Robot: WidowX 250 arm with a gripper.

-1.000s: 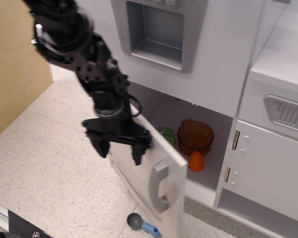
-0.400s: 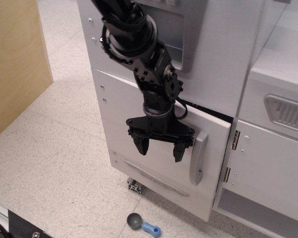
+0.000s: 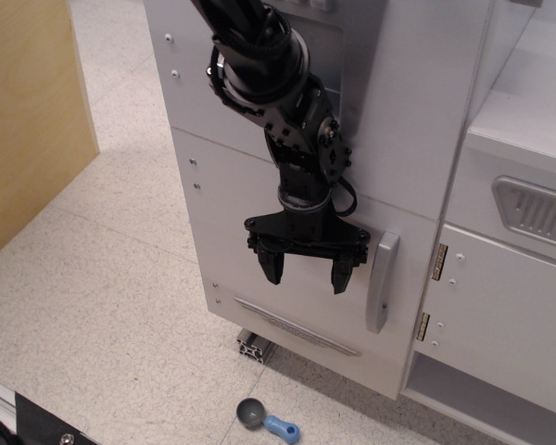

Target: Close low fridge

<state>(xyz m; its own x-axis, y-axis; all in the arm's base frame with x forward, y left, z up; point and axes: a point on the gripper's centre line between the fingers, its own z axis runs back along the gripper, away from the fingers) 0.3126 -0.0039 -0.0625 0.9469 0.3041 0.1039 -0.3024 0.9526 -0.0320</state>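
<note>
The low fridge's large white door [image 3: 232, 232] lies flush with the fridge front, with its grey vertical bar handle [image 3: 382, 282] at the right edge and two metal hinges [image 3: 438, 261] beside it. My black gripper [image 3: 306, 273] hangs right in front of the door, just left of the handle. Its two fingers [image 3: 271, 266] are spread apart and hold nothing. I cannot tell whether the fingers touch the door face. The fridge's inside is hidden.
The upper panel with a grey recessed dispenser [image 3: 352, 56] is above, partly behind my arm. A smaller white cabinet door [image 3: 510, 297] under a grey vent [image 3: 537, 211] stands to the right. A blue-handled scoop [image 3: 265, 419] lies on the floor. A wooden panel [image 3: 28, 111] stands at left.
The door swung from wide open to flush shut, hiding the orange bowl and other items inside. My open gripper followed it rightward and stayed against the door.
</note>
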